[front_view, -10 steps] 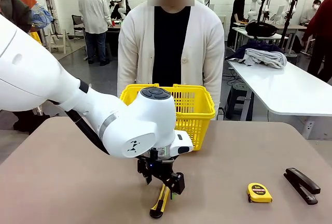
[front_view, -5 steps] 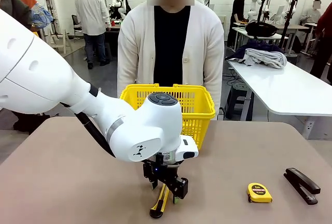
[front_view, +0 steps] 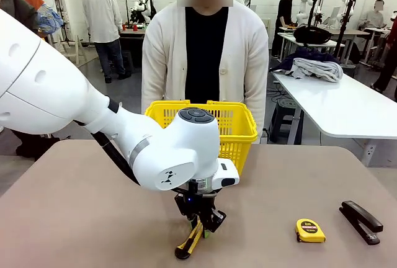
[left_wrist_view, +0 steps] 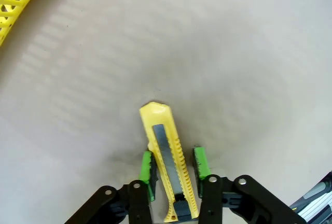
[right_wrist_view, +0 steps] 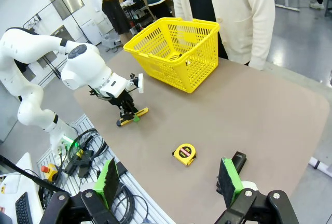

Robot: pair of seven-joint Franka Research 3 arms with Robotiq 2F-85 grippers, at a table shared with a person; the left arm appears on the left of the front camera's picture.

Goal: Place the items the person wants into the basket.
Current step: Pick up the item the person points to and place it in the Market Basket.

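Utility knife between left claw pads

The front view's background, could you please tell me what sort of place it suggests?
Probably a robotics lab or workshop: long white work tables stand behind the person in the white cardigan, one bearing camera or arm rigs on black stands, while other people work at benches farther back.

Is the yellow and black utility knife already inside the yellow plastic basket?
No, the yellow and black utility knife is on the table, outside the yellow plastic basket.

The tan table carries the basket, utility knife, tape measure and apparently a stapler.
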